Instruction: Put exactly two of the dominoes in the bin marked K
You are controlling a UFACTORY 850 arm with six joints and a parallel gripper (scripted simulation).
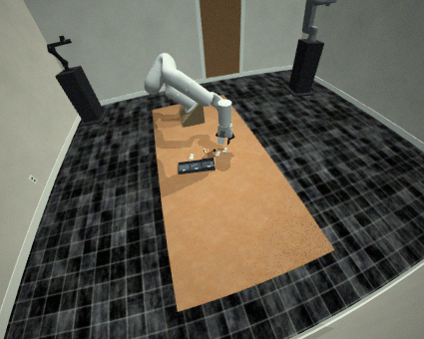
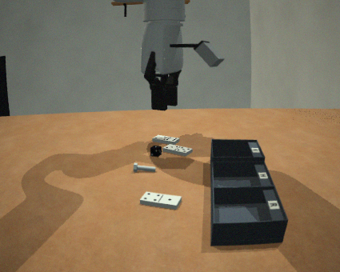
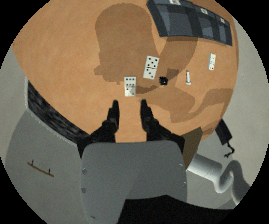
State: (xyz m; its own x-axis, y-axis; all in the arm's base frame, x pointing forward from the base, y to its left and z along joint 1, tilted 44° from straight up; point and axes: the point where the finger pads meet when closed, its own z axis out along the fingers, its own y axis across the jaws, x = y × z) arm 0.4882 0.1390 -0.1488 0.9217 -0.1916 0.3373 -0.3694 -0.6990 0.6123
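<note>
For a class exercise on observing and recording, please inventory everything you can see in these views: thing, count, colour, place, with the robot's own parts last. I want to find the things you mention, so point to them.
dominoes (image 2: 161,200) (image 3: 212,62): three, white with dark pips, flat on the table, two near each other and one apart
die (image 2: 155,151) (image 3: 163,80): one, black, beside the pair of dominoes
bolt (image 2: 145,168) (image 3: 188,77): one, pale grey, between die and lone domino
bins (image 2: 248,234) (image 3: 166,20): three in a row, dark, labelled, on the table
table top (image 1: 234,215): one, orange-brown
door (image 1: 219,26): one, brown, back wall
other arms (image 1: 59,53) (image 1: 310,18): two, black and grey, on dark pedestals
robot arm (image 1: 192,90): one, white, above the table
fingers: two, black, apart, nothing between them
</note>
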